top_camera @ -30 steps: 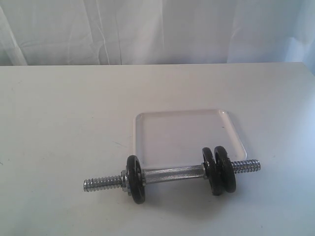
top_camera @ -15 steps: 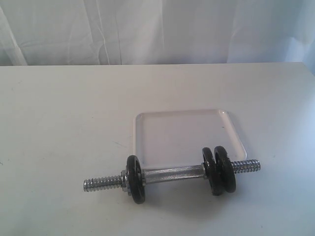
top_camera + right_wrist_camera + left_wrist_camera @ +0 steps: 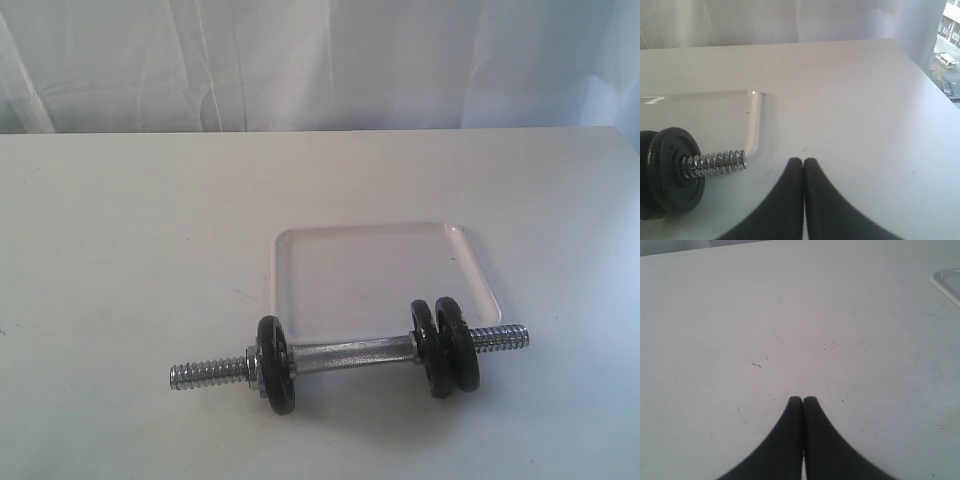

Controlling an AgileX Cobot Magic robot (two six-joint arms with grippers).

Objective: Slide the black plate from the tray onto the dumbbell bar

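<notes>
The chrome dumbbell bar (image 3: pixel 350 355) lies on the white table just in front of the white tray (image 3: pixel 285 243), which holds nothing. Two black plates (image 3: pixel 447 346) sit side by side on the bar's right part, and a third black plate (image 3: pixel 275 365) sits on its left part beside a nut. In the right wrist view the bar's threaded end (image 3: pixel 715 162) sticks out of a black plate (image 3: pixel 670 170), with the tray's corner (image 3: pixel 756 122) behind it. My right gripper (image 3: pixel 803 161) is shut and holds nothing. My left gripper (image 3: pixel 803 399) is shut over bare table, with the tray's corner (image 3: pixel 946 284) far off.
A white curtain (image 3: pixel 320 60) hangs behind the table's back edge. The table's right edge (image 3: pixel 935 85) shows in the right wrist view, with a street and cars (image 3: pixel 946 62) far below beyond it. Neither arm appears in the exterior view.
</notes>
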